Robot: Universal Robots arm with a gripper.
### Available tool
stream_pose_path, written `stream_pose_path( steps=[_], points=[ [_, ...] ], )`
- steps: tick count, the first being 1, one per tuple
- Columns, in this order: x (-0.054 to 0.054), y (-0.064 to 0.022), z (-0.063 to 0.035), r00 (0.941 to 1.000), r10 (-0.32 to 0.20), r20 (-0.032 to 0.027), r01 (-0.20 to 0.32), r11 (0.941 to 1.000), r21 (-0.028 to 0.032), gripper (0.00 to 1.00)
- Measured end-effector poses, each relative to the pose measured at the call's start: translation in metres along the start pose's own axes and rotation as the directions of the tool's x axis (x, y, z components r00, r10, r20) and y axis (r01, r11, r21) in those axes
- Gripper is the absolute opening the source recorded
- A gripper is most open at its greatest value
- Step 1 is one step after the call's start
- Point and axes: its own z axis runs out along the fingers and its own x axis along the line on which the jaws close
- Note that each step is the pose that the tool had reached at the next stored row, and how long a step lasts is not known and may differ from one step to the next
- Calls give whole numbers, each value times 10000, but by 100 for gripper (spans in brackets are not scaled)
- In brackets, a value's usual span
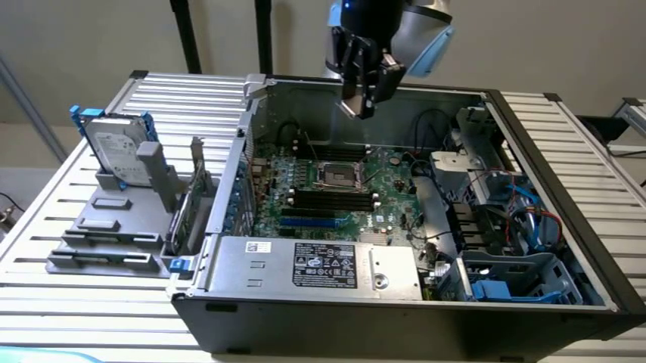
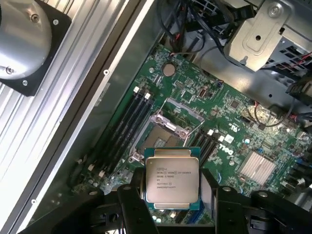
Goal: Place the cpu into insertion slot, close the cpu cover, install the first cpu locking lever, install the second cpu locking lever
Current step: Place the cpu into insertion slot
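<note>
On the exterior view's left, at about nine o'clock, a hard drive [image 1: 113, 147] stands upright in a grey fixture on the slatted worktop [image 1: 45, 227]. Next to it sits the open computer case [image 1: 404, 325], with a large grey labelled box [image 1: 318, 265] along its near wall at six o'clock.

Near the middle of the green board lies the insertion slot [image 1: 340, 177], a dark square with a silvery rim and nothing in it. The black memory strips [image 1: 328, 200] run just at its six o'clock side. In my wrist view the slot [image 2: 162, 142] is uncovered, and the cpu cover [image 2: 171, 126] seems to be tipped up at its far edge, though I cannot be sure of the angle.

My claw [image 1: 361, 102] hangs over the case at twelve o'clock from the slot, well apart from it. In the wrist view the claw [image 2: 171, 197] is pinching the cpu [image 2: 171, 179] by two opposite edges, printed metal face towards the camera, so the chip is up in the air and off the board.

At three o'clock, blue cables [image 1: 530, 208] loop along the case's right side.
</note>
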Motion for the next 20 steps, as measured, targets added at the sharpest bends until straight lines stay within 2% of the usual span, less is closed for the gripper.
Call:
stream_pose_path(
  steps=[4, 9, 12, 15, 20],
  points=[
    [0, -1, 24, 9974, 723, 19, -723, 9974, -8, 55],
    [-1, -2, 56, 9868, 1616, 42, -1616, 9869, -19, 55],
    [-1, -2, 76, 9763, 2162, 55, -2162, 9763, -29, 55],
    [-1, -3, 96, 9632, 2686, 67, -2685, 9633, -38, 55],
    [-2, -3, 130, 9349, 3549, 87, -3549, 9349, -54, 55]
  ],
)
